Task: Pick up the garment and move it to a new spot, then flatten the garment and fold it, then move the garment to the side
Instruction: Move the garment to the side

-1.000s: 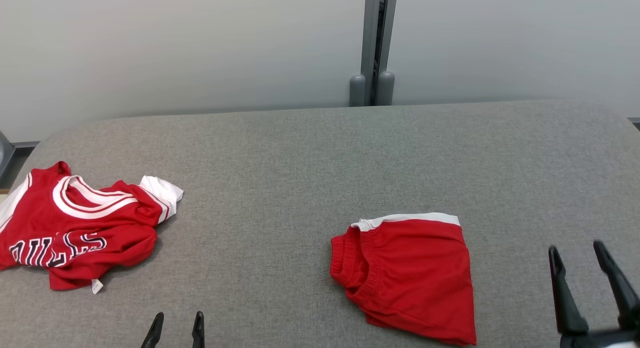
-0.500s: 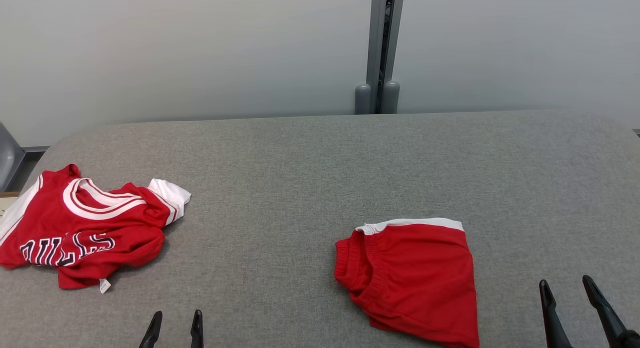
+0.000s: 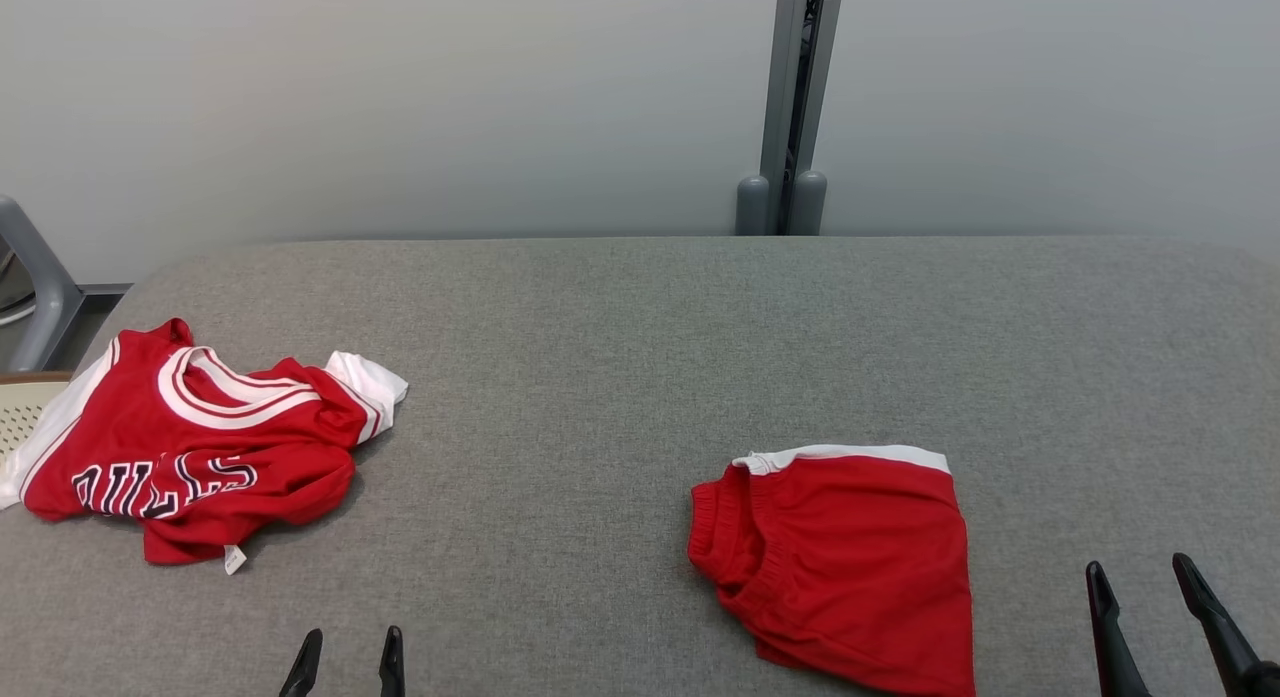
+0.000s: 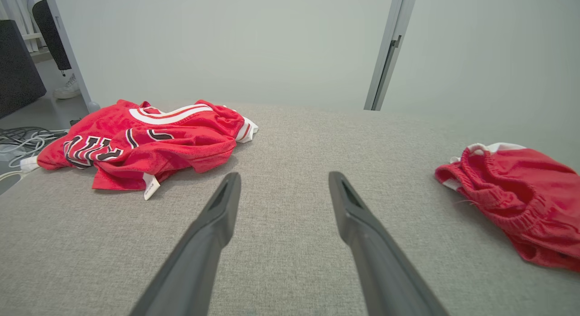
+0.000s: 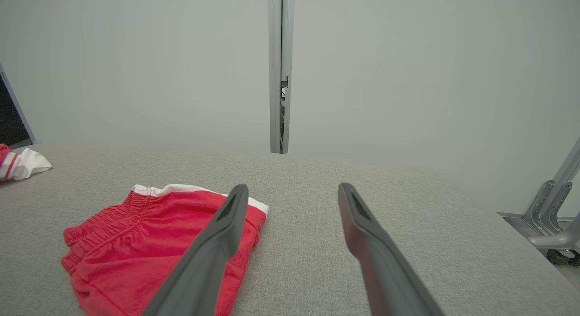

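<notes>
The garment (image 3: 190,447), a red jersey with white sleeves, striped neck trim and black lettering, lies crumpled at the table's left edge; the left wrist view has the garment (image 4: 145,139) ahead and to the left. My left gripper (image 3: 347,647) stands open at the bottom edge, below and right of the jersey, apart from it, and the left gripper (image 4: 283,182) holds nothing. At the lower right my right gripper (image 3: 1140,575) is open and empty; the right gripper (image 5: 292,191) hovers over bare table. A white sleeve tip (image 5: 25,164) peeks in at the far left.
Folded red shorts (image 3: 850,562) with a white band lie right of centre, shorts (image 5: 149,239) just left of my right fingers. The grey padded table (image 3: 620,357) backs onto a pale wall with a metal post (image 3: 795,107). Cables (image 4: 18,141) lie on the floor left.
The head camera has panned left, shifting everything rightward in view. My right gripper has dropped lower toward the bottom edge since the earliest frame. The left gripper holds its place.
</notes>
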Robot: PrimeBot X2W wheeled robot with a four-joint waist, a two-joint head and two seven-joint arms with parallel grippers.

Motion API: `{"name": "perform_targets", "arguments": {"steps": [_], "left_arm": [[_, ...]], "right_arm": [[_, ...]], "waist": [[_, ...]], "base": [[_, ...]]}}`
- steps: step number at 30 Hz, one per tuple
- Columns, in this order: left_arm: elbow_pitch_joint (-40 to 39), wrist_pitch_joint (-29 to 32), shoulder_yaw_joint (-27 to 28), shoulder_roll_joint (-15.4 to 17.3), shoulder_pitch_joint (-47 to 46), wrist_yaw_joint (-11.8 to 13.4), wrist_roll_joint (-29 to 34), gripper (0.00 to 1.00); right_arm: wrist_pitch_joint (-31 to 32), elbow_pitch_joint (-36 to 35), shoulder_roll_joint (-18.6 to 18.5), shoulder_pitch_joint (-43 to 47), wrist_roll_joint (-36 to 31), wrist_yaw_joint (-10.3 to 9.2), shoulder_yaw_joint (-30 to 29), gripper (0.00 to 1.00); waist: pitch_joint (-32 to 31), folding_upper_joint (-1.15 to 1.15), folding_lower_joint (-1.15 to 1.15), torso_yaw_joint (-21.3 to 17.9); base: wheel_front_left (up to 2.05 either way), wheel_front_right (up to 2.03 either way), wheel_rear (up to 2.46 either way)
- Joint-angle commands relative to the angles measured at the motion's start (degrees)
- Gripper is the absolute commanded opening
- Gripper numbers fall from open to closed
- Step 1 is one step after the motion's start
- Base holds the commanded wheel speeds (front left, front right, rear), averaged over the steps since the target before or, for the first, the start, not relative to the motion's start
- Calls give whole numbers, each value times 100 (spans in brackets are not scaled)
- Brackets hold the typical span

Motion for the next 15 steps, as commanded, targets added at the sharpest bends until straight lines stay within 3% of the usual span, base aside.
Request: {"name": "perform_targets", "arguments": {"steps": [1,12,15], "left_arm": [[-17,-7,25,20,89,22,-31,100],[-58,-7,-3,20,98,71,-47,100],[-72,-7,-7,21,86,84,-47,100]], "right_arm": [[-31,13,-50,11,-25,-1,-7,100],[-31,15,-68,-67,101,-1,-55,100],[-26,476,-32,-164,494,-1,70,100]], "waist": [[-11,0,0,11],[-1,0,0,62],[45,0,0,52]], "base": [[0,0,0],[0,0,0],[0,0,0]]}}
